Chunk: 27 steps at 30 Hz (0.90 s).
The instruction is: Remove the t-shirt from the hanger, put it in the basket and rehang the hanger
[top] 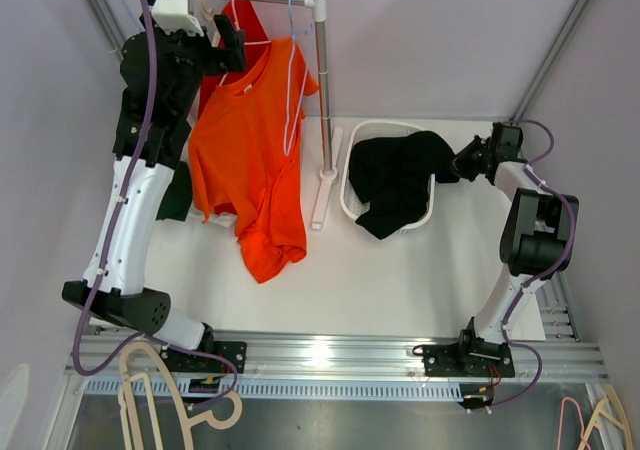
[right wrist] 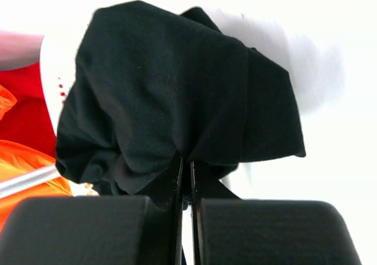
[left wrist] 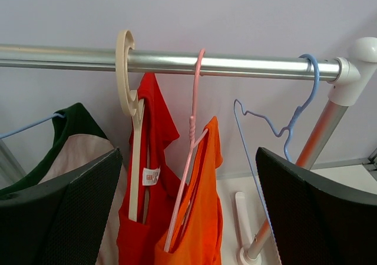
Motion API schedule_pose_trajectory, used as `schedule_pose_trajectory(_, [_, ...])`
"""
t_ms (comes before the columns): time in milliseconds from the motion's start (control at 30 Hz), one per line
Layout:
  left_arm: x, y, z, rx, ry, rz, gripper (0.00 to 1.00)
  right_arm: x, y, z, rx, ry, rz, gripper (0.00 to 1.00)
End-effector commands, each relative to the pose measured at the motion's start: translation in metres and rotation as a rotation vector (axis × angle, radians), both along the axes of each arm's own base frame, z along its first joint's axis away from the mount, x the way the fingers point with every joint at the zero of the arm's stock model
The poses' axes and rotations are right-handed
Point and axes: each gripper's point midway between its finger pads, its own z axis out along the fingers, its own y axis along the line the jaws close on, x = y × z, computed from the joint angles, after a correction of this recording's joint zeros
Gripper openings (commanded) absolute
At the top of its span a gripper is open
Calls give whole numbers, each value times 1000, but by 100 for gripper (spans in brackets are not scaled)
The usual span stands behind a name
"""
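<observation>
the white table (top: 400,270) carries a white basket (top: 352,145) toward its far side, right of the middle. a black garment (top: 395,175) fills the basket and spills over its near rim onto the tabletop. just left of the basket lies the long white foot (top: 322,200) of a clothes rack, with a metal pole (top: 324,100) rising from it. the lower end of an orange t-shirt (top: 270,255) hanging from the rack appears to reach the tabletop left of the foot. a dark green cloth (top: 178,192) sits further left, partly hidden. a metal rail (top: 330,355) runs along the near edge.
</observation>
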Motion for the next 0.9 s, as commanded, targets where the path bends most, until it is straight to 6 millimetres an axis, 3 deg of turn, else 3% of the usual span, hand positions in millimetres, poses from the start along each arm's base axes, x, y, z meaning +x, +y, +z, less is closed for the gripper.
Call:
schedule_pose_trajectory(0, [-8, 6, 13, 29, -57, 4, 99, 20, -1, 41, -23, -149, -3, 0])
schedule_pose_trajectory(167, [5, 3, -4, 51, -29, 1, 100, 15, 20, 118, -77, -303, 62, 0])
schedule_pose_trajectory(300, [22, 1, -22, 80, 8, 5, 99, 4, 58, 175, -95, -415, 184, 0])
schedule_pose_trajectory(333, [24, 2, -23, 83, 10, 13, 99, 1, 76, 184, -96, -439, 233, 0])
schedule_pose_trajectory(400, [29, 2, -28, 86, 20, 21, 98, -6, 90, 198, -111, -466, 290, 0])
schedule_pose_trajectory(433, [32, 4, -32, 88, 30, 32, 96, -12, 113, 213, -106, -504, 355, 0])
schedule_pose_trajectory(533, [40, 6, -40, 94, 44, 49, 95, -23, 137, 232, -94, -551, 456, 0])
schedule_pose_trajectory(667, [50, 8, -48, 95, 60, 67, 91, -28, 158, 227, -75, -522, 538, 0])
schedule_pose_trajectory(800, [59, 8, -56, 92, 85, 76, 86, -22, 165, 187, -61, -413, 562, 0])
schedule_pose_trajectory(867, [61, 12, -53, 84, 83, 100, 80, -15, 166, 161, -67, -352, 562, 11])
